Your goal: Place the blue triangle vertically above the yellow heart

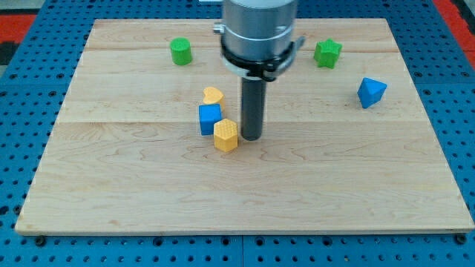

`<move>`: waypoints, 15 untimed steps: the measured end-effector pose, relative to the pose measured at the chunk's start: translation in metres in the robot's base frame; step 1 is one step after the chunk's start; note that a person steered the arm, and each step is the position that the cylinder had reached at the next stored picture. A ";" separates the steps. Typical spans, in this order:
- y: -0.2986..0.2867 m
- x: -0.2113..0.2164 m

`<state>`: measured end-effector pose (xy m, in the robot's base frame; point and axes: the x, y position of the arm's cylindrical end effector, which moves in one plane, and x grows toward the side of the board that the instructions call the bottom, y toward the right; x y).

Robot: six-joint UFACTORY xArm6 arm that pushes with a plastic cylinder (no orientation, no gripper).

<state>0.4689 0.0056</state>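
The blue triangle [371, 92] lies at the view's right, far from the other blocks. The yellow heart [213, 96] lies near the middle, touching the top of a blue cube [210, 119]. A yellow hexagon block [226, 136] sits just below and right of the blue cube. My tip [251, 138] stands right beside the yellow hexagon, at its right edge, and well left of the blue triangle.
A green cylinder [180, 51] sits at the view's upper left and a green star-like block [327, 53] at the upper right. The wooden board [111, 193] lies on a blue perforated table.
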 end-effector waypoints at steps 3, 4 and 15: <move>-0.026 0.011; 0.048 -0.004; 0.179 -0.104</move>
<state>0.3653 0.1844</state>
